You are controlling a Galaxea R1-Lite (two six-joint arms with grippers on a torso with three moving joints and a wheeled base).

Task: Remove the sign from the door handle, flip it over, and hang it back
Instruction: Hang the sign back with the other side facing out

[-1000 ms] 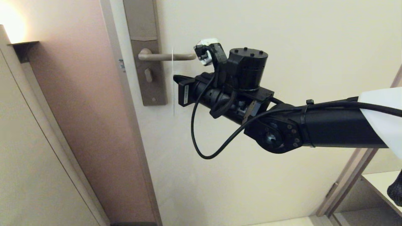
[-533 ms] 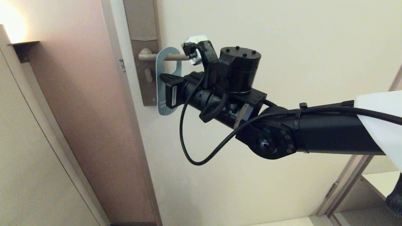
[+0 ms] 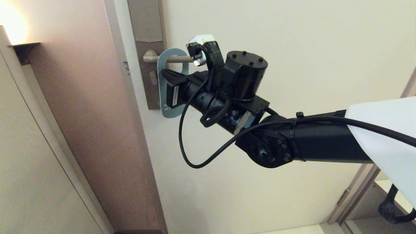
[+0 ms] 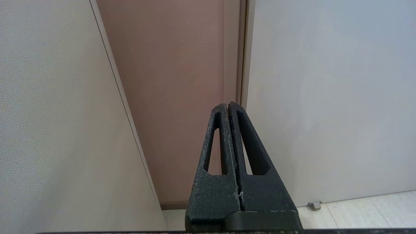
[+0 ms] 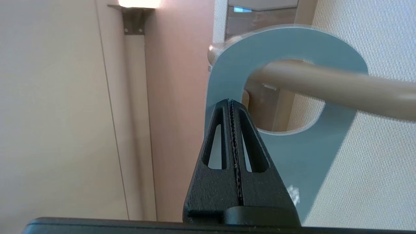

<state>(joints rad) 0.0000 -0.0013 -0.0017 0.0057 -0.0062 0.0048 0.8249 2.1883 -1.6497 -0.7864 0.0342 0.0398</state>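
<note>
A cream-coloured door (image 3: 292,48) is filling most of the head view, with a pinkish wall (image 3: 81,97) to its left and a glowing wall lamp (image 3: 9,26) in the upper left corner. The door handle (image 3: 172,58), a slim beige-bronze lever, is sticking out level from a tall narrow backplate (image 3: 148,39) near the door's edge. The sign (image 3: 161,84), showing its blue face, is hanging on the lever, which is passing through its oval hole; the card is turned partly toward the camera, and pale lettering near its lower end is too small to read. The right gripper (image 3: 166,75) is reaching in from the right on a long black arm, and its tips are lying against the sign just under the lever. In the right wrist view its fingers (image 5: 221,136) are pressed together with nothing between them, their tips resting in front of the blue card beside the hole's rim. The left gripper (image 4: 227,105) is sitting idle lower down, its fingers likewise pressed together and empty, pointing at the door's edge above a pale floor (image 4: 357,211).
</note>
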